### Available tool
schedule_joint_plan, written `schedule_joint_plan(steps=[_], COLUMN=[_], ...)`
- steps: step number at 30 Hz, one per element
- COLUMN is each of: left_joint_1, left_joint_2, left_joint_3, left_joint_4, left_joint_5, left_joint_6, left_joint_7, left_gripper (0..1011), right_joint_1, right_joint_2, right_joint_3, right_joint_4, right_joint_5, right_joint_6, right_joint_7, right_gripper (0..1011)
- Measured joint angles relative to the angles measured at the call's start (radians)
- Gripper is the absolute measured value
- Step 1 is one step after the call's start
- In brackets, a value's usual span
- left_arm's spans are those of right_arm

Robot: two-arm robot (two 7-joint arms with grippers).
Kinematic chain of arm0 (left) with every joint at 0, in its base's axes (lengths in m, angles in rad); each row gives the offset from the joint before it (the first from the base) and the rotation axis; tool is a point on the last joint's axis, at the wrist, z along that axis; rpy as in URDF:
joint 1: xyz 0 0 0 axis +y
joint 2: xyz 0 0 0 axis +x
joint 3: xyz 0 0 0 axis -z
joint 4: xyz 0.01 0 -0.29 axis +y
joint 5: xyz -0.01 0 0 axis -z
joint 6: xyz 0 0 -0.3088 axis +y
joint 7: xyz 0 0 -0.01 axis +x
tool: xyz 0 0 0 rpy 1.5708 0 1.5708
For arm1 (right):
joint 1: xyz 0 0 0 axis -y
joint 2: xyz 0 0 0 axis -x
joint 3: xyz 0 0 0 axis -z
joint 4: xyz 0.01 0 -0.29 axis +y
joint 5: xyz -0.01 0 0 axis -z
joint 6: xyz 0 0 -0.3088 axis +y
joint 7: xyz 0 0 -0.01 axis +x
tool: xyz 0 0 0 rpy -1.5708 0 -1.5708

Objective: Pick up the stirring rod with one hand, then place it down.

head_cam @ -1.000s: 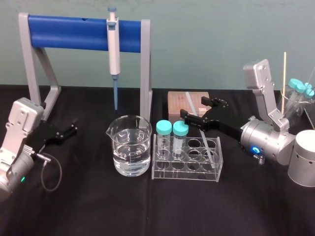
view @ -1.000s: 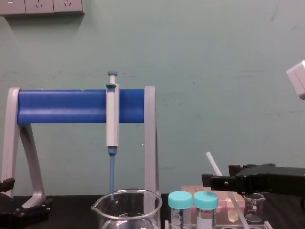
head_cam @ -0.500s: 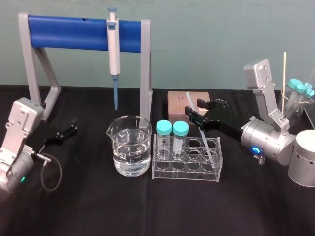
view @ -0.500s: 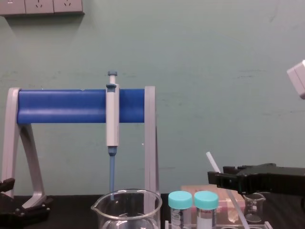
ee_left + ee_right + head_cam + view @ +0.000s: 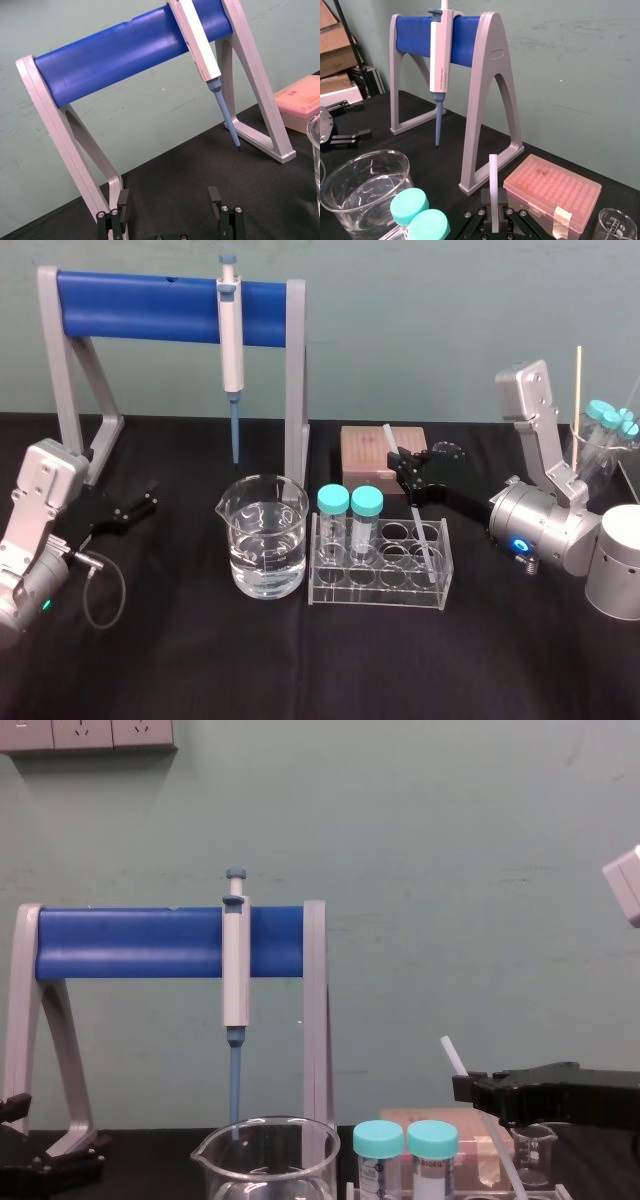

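With the large beaker (image 5: 265, 540) on the table (image 5: 200, 660) as the dial's centre, the tube rack (image 5: 380, 565) sits just beside it at 3 o'clock, with two capped tubes (image 5: 350, 505) in its left-end wells. The stand (image 5: 292, 360) rises at 12 o'clock, and the pipette (image 5: 231, 335) hangs from its bar. The tip box (image 5: 362, 448) lies between 1 and 2 o'clock, behind the rack. The stirring rod (image 5: 493, 185) leans in the rack's right end, its upper part clamped by the right gripper (image 5: 404, 464) before the box. The left gripper (image 5: 146, 504) rests at 9 o'clock, well apart, fingers spread.
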State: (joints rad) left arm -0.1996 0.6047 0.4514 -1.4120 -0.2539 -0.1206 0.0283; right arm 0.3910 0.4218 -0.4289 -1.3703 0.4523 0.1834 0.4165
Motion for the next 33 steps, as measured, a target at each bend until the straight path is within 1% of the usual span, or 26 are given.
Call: schedule_joint_plan(steps=[14, 16, 17, 18, 20, 21, 23, 26, 27, 29, 30, 31, 33], left_joint_1=[0.0, 0.0, 0.0, 0.0, 0.0, 0.0, 0.0, 0.0, 0.0, 0.0, 0.0, 0.0, 0.0], left_joint_2=[0.0, 0.0, 0.0, 0.0, 0.0, 0.0, 0.0, 0.0, 0.0, 0.0, 0.0, 0.0, 0.0], left_joint_3=[0.0, 0.0, 0.0, 0.0, 0.0, 0.0, 0.0, 0.0, 0.0, 0.0, 0.0, 0.0, 0.0], left_joint_4=[0.0, 0.0, 0.0, 0.0, 0.0, 0.0, 0.0, 0.0, 0.0, 0.0, 0.0, 0.0, 0.0], left_joint_5=[0.0, 0.0, 0.0, 0.0, 0.0, 0.0, 0.0, 0.0, 0.0, 0.0, 0.0, 0.0, 0.0], left_joint_6=[0.0, 0.0, 0.0, 0.0, 0.0, 0.0, 0.0, 0.0, 0.0, 0.0, 0.0, 0.0, 0.0], left_joint_7=[0.0, 0.0, 0.0, 0.0, 0.0, 0.0, 0.0, 0.0, 0.0, 0.0, 0.0, 0.0, 0.0], left_gripper=[1000, 1000, 1000, 1000, 1001, 1000, 1000, 1001, 1001, 1000, 1000, 1000, 1000], right_joint_1=[-0.001, -0.015, -0.028, -0.028, -0.051, -0.051, -0.077, -0.099, -0.099, -0.116, -0.116, -0.124, -0.129], right_joint_2=[0.0, -0.004, -0.009, -0.009, -0.018, -0.018, -0.03, -0.041, -0.041, -0.052, -0.052, -0.057, -0.061], right_joint_3=[0.001, 0.009, 0.018, 0.018, 0.035, 0.035, 0.054, 0.075, 0.075, 0.098, 0.098, 0.108, 0.117], right_joint_4=[0.0, -0.001, -0.003, -0.003, -0.009, -0.009, -0.014, -0.019, -0.019, -0.027, -0.027, -0.033, -0.04], right_joint_5=[-0.001, -0.006, -0.013, -0.013, -0.02, -0.02, -0.022, -0.019, -0.019, -0.008, -0.008, -0.003, 0.003], right_joint_6=[-0.004, -0.04, -0.076, -0.076, -0.135, -0.135, -0.188, -0.23, -0.23, -0.261, -0.261, -0.273, -0.282], right_joint_7=[0.0, -0.009, -0.015, -0.015, -0.022, -0.022, -0.025, -0.026, -0.026, -0.024, -0.024, -0.023, -0.021], right_gripper=[69, 69, 69, 69, 69, 69, 69, 69, 69, 69, 69, 69, 69])
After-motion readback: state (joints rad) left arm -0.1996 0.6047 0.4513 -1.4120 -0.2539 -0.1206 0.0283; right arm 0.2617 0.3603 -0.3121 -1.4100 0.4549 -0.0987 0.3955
